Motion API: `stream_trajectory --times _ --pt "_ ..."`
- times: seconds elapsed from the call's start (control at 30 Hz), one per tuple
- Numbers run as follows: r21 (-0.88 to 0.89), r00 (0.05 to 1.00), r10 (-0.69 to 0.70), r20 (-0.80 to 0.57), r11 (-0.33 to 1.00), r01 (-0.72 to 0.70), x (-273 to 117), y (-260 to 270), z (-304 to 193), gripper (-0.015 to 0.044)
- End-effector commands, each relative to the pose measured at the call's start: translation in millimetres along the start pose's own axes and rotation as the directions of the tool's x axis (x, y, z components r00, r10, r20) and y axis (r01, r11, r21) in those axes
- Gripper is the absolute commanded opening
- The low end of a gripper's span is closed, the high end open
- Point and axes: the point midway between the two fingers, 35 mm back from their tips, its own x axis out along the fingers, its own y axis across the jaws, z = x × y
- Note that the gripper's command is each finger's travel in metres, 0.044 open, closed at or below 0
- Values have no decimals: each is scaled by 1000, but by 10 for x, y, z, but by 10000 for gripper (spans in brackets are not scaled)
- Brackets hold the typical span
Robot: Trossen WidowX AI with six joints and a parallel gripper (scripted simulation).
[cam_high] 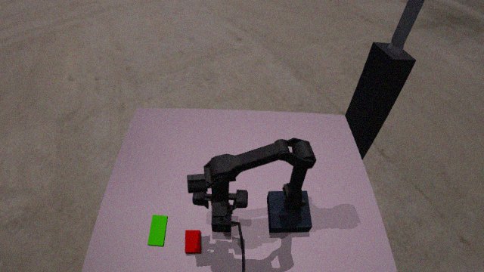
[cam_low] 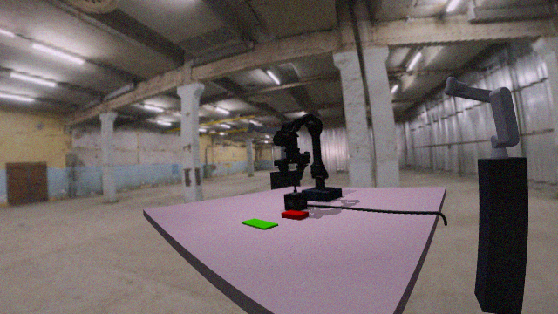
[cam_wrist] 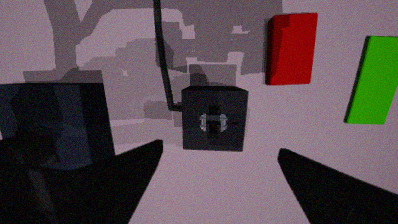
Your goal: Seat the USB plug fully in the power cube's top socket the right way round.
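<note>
The power cube is a dark block on the pink table, with a cable at its side. The USB plug stands up from its top, seen from above in the wrist view as a small dark shape with pale grey parts on both sides. Its way round and its depth in the socket cannot be told. My gripper is open and empty, pointing down above the cube, its fingertips wide apart and clear of it. In the top view the arm hides the cube's top.
A red block lies close beside the cube. A flat green block lies farther out. The black cable runs over the table's edge. The arm's base stands on the cube's other side.
</note>
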Motion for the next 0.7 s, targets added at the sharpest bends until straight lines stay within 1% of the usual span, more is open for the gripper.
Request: stream_trajectory --times 0.0,0.67 --pt "-4 1000 8 -5 1000 -8 19 30 2 440" --pt "-4 1000 8 -5 1000 -8 207 34 2 440"
